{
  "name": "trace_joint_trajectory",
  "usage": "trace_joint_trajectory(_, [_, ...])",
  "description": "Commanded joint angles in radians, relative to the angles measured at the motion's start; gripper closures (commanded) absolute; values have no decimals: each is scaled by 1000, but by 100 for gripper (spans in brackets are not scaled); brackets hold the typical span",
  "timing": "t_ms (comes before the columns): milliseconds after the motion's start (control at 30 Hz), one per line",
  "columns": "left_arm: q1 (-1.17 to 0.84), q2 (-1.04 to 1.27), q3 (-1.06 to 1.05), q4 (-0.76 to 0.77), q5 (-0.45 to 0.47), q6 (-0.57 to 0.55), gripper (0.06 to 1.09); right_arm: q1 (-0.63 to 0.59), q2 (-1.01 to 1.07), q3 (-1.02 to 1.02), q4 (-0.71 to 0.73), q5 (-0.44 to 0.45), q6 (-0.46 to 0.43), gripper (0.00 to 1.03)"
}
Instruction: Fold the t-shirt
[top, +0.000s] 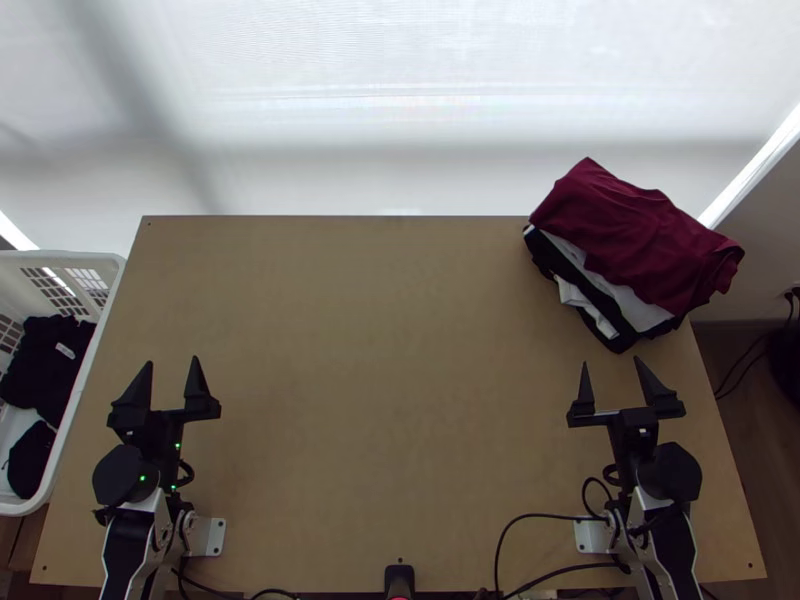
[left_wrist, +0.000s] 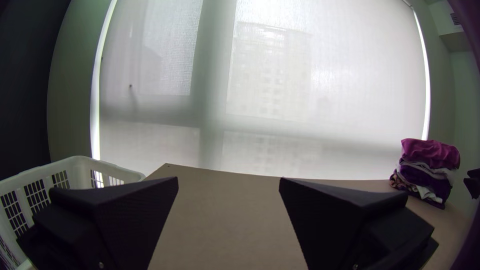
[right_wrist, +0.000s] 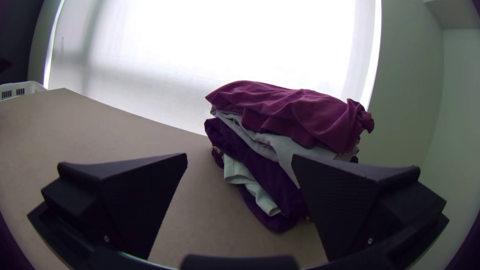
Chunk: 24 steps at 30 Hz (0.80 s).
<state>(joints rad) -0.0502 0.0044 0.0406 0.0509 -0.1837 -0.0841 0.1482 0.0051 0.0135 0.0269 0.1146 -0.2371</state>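
My left gripper (top: 172, 378) stands open over the table's near left part, nothing between its fingers; in the left wrist view the same gripper (left_wrist: 228, 181) has its fingers wide apart. My right gripper (top: 612, 378) is open near the table's right side, just short of the clothes stack; in the right wrist view this gripper (right_wrist: 240, 157) holds nothing. At the far right corner lies a stack of folded clothes, with a dark red garment (top: 640, 235) on top and white and dark cloth (right_wrist: 282, 150) under it. Which piece is a t-shirt I cannot tell.
A white laundry basket (top: 105, 300) with dark clothes (top: 45, 365) in it stands at the left edge of the wooden table (top: 390, 350). Black cables (top: 540, 517) run along the near edge by the right arm's base. A pale blind (left_wrist: 270, 100) hangs behind the table.
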Motion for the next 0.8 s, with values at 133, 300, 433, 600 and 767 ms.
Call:
trace_joint_trajectory(133, [6, -4, -42, -14, 6, 20, 10, -6, -7, -7, -16, -1, 4, 4])
trace_joint_trajectory(300, [6, -4, -42, -14, 6, 20, 10, -6, -7, -7, -16, -1, 4, 4])
trace_joint_trajectory(433, [18, -4, -42, -17, 15, 50, 10, -6, -7, -7, -16, -1, 4, 4])
trace_joint_trajectory(600, [217, -6, -42, -8, 13, 316, 10, -6, -7, -7, -16, -1, 4, 4])
trace_joint_trajectory(767, [332, -6, -44, 1, -22, 400, 10, -6, -7, -7, -16, -1, 4, 4])
